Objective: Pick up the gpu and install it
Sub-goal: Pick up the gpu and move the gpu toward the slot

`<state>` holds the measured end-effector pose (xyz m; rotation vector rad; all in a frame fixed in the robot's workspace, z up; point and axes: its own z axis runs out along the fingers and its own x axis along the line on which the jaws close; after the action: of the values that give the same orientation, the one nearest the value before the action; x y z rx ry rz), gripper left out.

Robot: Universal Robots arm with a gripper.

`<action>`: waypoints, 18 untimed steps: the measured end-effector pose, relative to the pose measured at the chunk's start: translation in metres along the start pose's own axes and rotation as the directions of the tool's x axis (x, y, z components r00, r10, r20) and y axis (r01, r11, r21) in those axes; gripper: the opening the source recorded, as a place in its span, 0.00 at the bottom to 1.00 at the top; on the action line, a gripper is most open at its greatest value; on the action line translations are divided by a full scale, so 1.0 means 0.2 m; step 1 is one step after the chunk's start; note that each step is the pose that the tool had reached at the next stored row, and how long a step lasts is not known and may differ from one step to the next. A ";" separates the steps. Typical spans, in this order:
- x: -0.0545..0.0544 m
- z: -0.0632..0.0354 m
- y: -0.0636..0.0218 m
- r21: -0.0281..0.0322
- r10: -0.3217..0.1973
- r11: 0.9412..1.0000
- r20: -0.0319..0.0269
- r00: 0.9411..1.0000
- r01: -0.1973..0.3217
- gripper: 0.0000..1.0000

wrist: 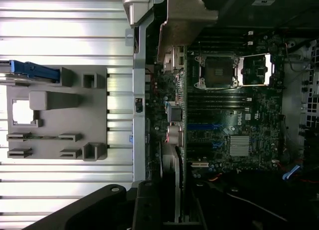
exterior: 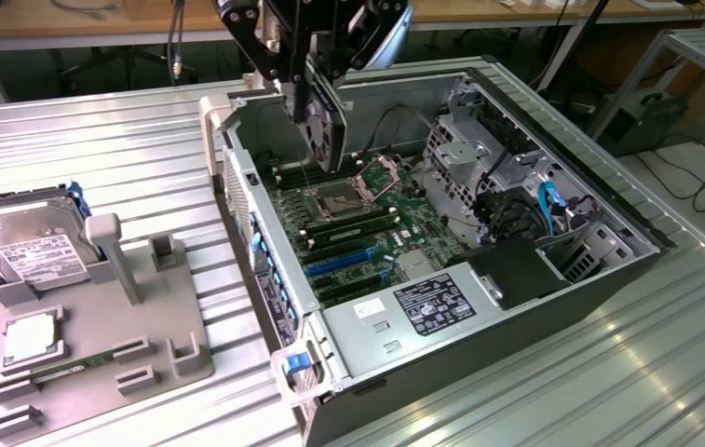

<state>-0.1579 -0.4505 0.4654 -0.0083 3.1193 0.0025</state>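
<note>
Fingers [exterior: 308, 93] are clamped on the gpu [exterior: 323, 130], gripping it by its upper part. The card hangs on edge below them with its long side roughly level. One side of the card is dark, with a pale metal strip along one edge.

Where it is: the gpu is up in the air over the open computer case [exterior: 248, 233], above the motherboard [exterior: 371, 228]. It sits roughly over the end with the CPU socket [exterior: 333, 198]. Its lower edge looks clear of the board, and it is not seated in any slot yet. The blue expansion slots [exterior: 342, 263] sit further along the board toward the power supply [exterior: 433, 303], apart from the card.

Wrist view: the gpu [wrist: 177, 185] shows edge-on as a thin pale strip running out from my fingers. It lies along the side of the motherboard nearest the case wall. The socket with its open retention frame and the blue slots are visible beside it.

On the exterior view's left, a grey parts holder [exterior: 154, 345] sits on the ribbed metal tabletop [exterior: 103, 140], just beside the case. A hard drive [exterior: 32, 250] with a white label stands in it. A silver square chip [exterior: 29, 337] and a slim green memory stick [exterior: 73, 365] lie in their recesses. All three are well apart from me and the card.
</note>
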 end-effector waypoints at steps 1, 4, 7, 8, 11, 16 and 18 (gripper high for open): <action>0.00 0.000 0.000 0.000 0.000 1.000 0.000 1.000 0.000 0.28; -0.01 0.000 0.000 0.000 0.000 1.000 0.000 1.000 0.000 0.28; -0.02 0.001 0.000 0.000 0.000 1.000 0.000 1.000 0.000 0.28; -0.03 0.001 0.000 0.000 0.000 1.000 0.000 1.000 0.000 0.28; -0.05 0.001 0.000 0.000 -0.001 1.000 0.000 1.000 0.001 0.28; -0.09 0.002 0.003 0.000 -0.004 1.000 0.000 1.000 0.004 0.28; -0.11 0.003 0.007 0.000 -0.006 1.000 0.000 1.000 0.006 0.28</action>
<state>-0.1361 -0.4489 0.4654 -0.0174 3.1193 0.0025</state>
